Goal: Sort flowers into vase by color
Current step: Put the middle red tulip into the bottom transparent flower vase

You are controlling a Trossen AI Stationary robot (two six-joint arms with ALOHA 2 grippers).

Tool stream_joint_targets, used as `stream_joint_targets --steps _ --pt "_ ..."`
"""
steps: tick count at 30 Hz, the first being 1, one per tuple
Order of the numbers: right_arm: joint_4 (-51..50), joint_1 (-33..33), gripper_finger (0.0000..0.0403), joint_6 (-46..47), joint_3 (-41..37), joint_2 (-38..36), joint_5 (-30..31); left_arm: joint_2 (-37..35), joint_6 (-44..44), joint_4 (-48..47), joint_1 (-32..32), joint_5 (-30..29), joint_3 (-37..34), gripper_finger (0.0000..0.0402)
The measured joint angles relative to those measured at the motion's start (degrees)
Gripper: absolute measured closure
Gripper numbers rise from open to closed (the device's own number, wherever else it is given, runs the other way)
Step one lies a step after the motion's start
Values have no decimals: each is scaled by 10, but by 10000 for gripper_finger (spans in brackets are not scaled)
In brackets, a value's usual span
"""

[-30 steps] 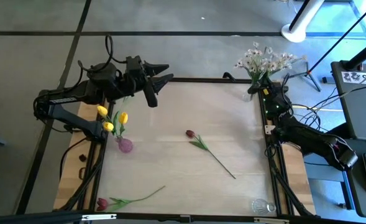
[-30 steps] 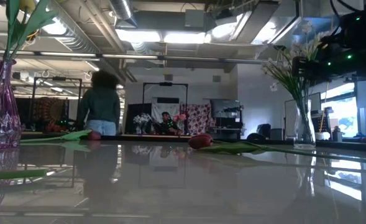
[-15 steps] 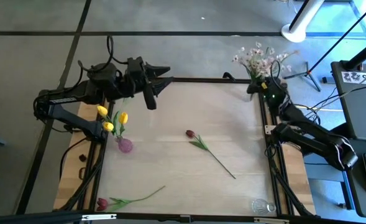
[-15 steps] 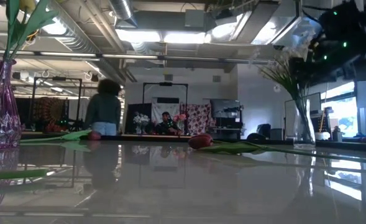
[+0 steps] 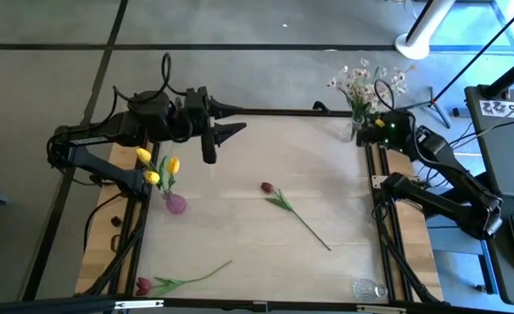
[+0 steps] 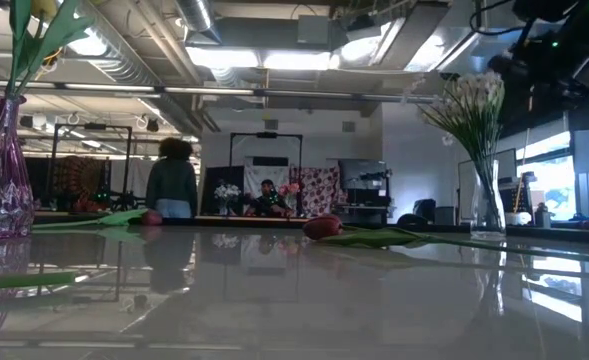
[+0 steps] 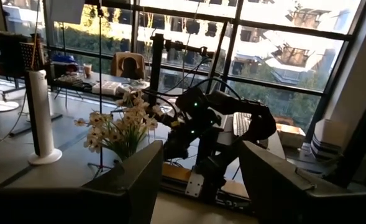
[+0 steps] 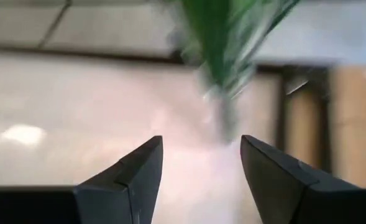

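A spray of white blossoms (image 5: 366, 83) stands with its stems in a clear vase (image 6: 489, 205) at the table's far right corner. My right gripper (image 8: 201, 146) is open just right of it, with the blurred green stems (image 8: 226, 37) ahead of its fingers and nothing between them. Yellow tulips (image 5: 156, 166) stand in a purple vase (image 5: 176, 204) at the left edge. One dark red tulip (image 5: 267, 187) lies flat at mid-table, and another (image 5: 143, 285) lies at the near left corner. My left gripper (image 5: 237, 119) hangs open above the far left of the table.
A small clear glass vase (image 5: 366, 288) stands at the near right corner. The table's black frame rails (image 5: 374, 218) run along both sides. Bare tabletop lies between the two red tulips. A person (image 6: 172, 185) stands in the room beyond the table.
My right gripper has opened beside the white spray, which now stands by itself in the clear vase. My left gripper has shifted slightly toward the table's near edge and turned a little.
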Motion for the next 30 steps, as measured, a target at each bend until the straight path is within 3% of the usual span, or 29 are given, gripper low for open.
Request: stream_joint_targets --steps 4,7,14,23,27,30 --pt "-16 3 190 10 3 3 -161 0 -1 -8 -10 0 0 194" --pt "-6 40 190 37 3 19 -206 -1 -1 -13 -24 0 0 194" --pt "124 229 190 89 2 108 -157 -1 0 -23 -57 0 0 194" --pt "311 499 190 180 2 333 -79 -40 -20 -124 -111 -3 0 194" --pt "404 570 190 202 3 443 -43 -62 -25 -166 -140 -2 0 194" --pt "396 587 190 200 31 528 -7 -71 -21 -186 -160 -2 0 194"
